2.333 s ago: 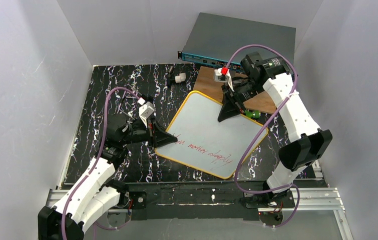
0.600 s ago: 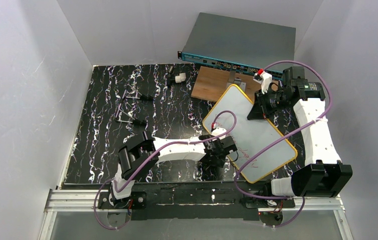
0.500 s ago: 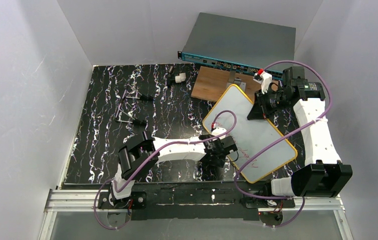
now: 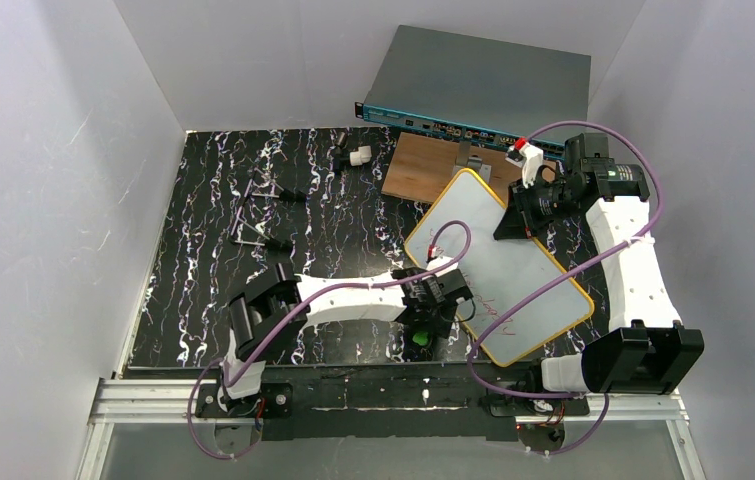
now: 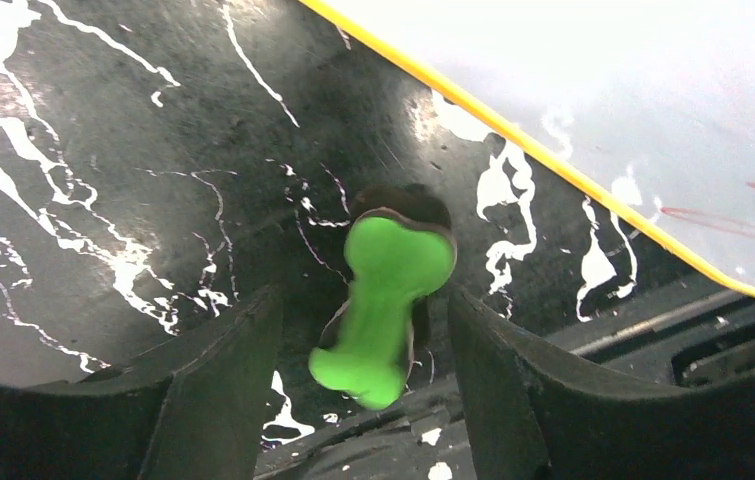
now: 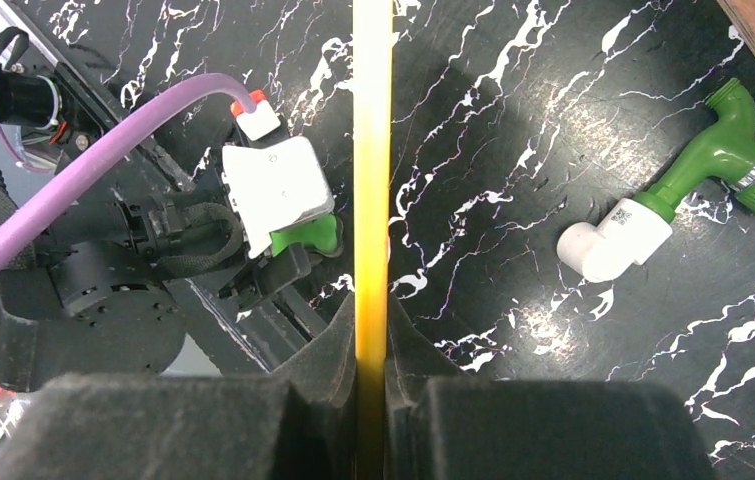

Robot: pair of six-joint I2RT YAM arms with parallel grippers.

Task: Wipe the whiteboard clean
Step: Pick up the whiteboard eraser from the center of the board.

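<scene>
The whiteboard (image 4: 498,265), white with a yellow rim, stands tilted at the right of the black marbled table. A little red writing (image 4: 498,318) shows near its lower end. My right gripper (image 4: 511,228) is shut on its far rim; the right wrist view has the yellow rim (image 6: 372,150) pinched between the pads (image 6: 333,340). My left gripper (image 4: 431,315) hangs by the board's near left edge (image 5: 603,80). A green bone-shaped eraser (image 5: 383,300) sits blurred between its open fingers (image 5: 223,370), with a gap on the left side. The eraser (image 4: 418,338) is close to the table's front edge.
A brown wooden board (image 4: 433,165) and a teal-fronted metal box (image 4: 473,85) lie at the back. A green and white nozzle (image 6: 673,205) rests under the raised board. A small white fitting (image 4: 358,157) and metal clips (image 4: 253,235) lie further left.
Since the earliest frame the whiteboard has gone from flat in the middle to tilted at the right. In the last half second my left arm drew back slightly and the green eraser came into sight.
</scene>
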